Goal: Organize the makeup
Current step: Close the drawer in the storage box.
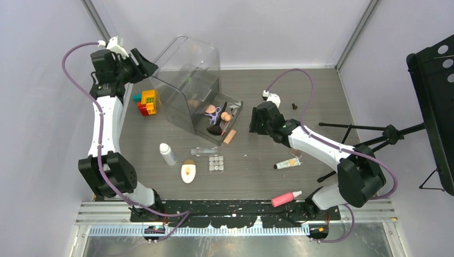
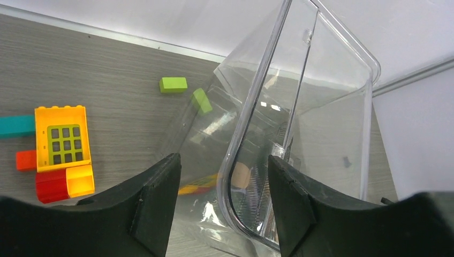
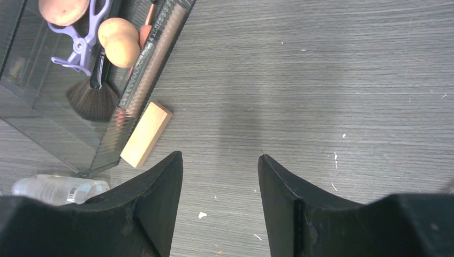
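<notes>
Black brush (image 3: 92, 99), peach sponges (image 3: 119, 42) — well left of right jaws

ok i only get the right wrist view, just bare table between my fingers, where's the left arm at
Observer: The left gripper is at the clear case, open and straddling its wall edge.
Operator: any makeup loose behind me
Observer: A pink bottle lies at the near edge of the table, by the right arm base.
Operator: anything else
Observer: A cream tube lies close beside your forearm.
</notes>
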`<state>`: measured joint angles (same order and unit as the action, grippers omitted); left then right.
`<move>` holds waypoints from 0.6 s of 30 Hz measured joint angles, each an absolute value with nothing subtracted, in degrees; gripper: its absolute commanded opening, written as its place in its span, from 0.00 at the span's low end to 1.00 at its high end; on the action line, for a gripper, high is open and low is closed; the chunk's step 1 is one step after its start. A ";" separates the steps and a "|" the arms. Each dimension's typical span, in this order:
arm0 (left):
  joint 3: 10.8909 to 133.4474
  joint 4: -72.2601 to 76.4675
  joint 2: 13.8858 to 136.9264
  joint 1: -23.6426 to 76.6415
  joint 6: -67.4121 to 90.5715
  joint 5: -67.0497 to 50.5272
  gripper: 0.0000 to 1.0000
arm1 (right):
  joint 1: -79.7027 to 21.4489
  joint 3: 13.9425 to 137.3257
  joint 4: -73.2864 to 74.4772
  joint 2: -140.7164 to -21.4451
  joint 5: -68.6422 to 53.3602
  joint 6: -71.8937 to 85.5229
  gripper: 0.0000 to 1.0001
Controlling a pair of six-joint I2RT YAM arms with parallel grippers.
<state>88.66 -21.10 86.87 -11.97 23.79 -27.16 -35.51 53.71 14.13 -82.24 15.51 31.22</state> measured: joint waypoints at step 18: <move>88.66 -19.70 88.18 -12.45 24.88 -32.80 0.64 | -35.51 53.71 10.44 -84.77 16.25 37.26 0.59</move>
<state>88.66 -19.70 88.18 -12.45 24.88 -32.80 -35.51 53.71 10.44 -84.77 16.25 37.26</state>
